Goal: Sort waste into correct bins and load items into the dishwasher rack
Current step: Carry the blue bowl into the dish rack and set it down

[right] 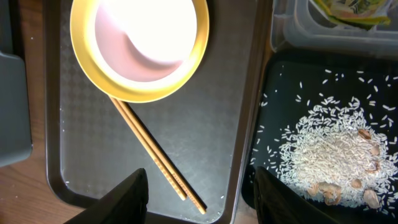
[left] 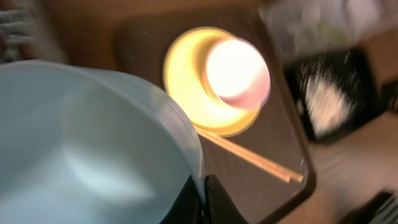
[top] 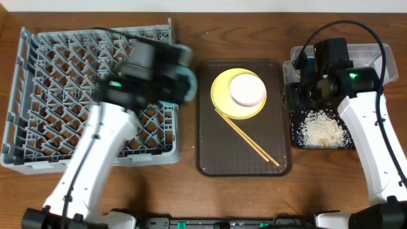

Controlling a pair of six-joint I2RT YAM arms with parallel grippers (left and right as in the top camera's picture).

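left gripper clamped on the light blue plastic bowl rim, at the 3 o'clock edge of the large grey pegged rack. right gripper slack, empty. waste done: one white rice pile in the glossy black tray, one green-and-yellow wrapper in the clear plastic tub. not yet racked, on the brown serving tray: one round yellow plate, one white bowl, two wooden chopsticks.

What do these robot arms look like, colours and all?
Both have white tubular links and black joints. The right arm carries a looping black cable and a green light; the left arm has one too. The right gripper has black fingers.
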